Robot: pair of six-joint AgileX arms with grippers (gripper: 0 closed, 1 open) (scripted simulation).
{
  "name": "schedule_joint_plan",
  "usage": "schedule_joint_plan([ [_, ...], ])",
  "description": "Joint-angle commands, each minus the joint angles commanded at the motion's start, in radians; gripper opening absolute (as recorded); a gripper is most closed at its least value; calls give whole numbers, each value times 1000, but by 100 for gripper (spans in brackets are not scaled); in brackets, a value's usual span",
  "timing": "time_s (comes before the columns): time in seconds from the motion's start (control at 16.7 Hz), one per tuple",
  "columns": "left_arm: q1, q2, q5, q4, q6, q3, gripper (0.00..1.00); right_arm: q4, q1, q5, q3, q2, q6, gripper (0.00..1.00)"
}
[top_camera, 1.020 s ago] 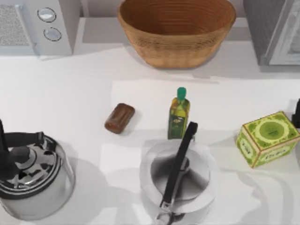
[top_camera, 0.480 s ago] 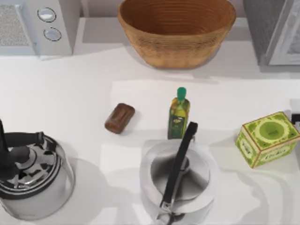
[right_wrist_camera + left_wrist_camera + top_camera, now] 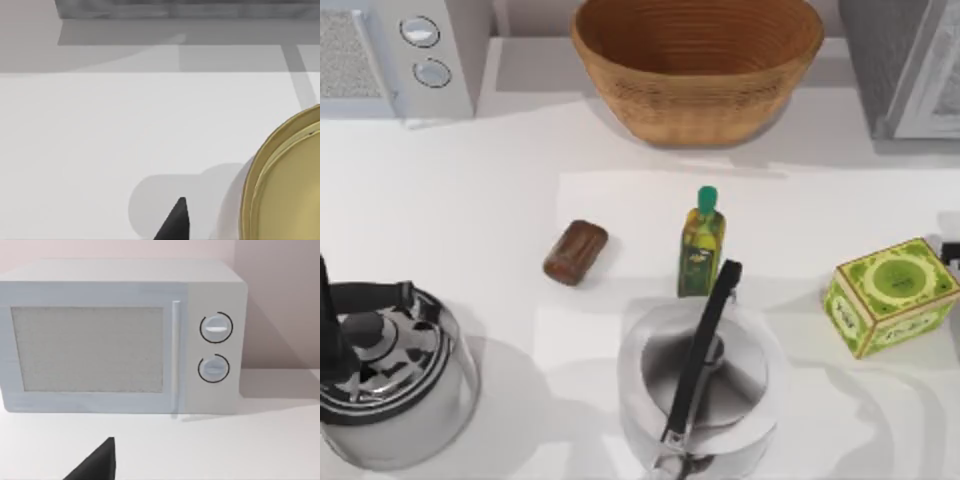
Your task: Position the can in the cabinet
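The can, golden and round-topped, is on the white table by my right gripper, past the top view's right edge. The cabinet stands at the back right corner; its grey base runs along the far side in the right wrist view. A dark bit of my right gripper shows at the table's right edge, close to the can; its tip hovers over bare table. My left gripper is at the left side, facing the microwave.
A green-capped oil bottle stands right of a small reddish-brown object. Behind it is a wicker basket, and a green box sits at the right. Two steel kettles occupy the front. The can's golden round rim lies near my right gripper.
My right gripper has drawn back toward the table's right edge, so less of it shows. The can and the other objects have not moved.
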Motion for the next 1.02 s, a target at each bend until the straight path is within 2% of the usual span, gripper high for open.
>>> schedule_joint_plan([
  [0.18,0,0,0,0,0,0,100,-15,-12,3,10,-10,10,0],
  [0.36,0,0,0,0,0,0,100,-115,-44,11,67,-90,26,0],
  [0.78,0,0,0,0,0,0,100,-613,-44,8,194,-407,42,0],
  [1.02,0,0,0,0,0,0,100,-774,-11,-6,253,-522,11,0],
])
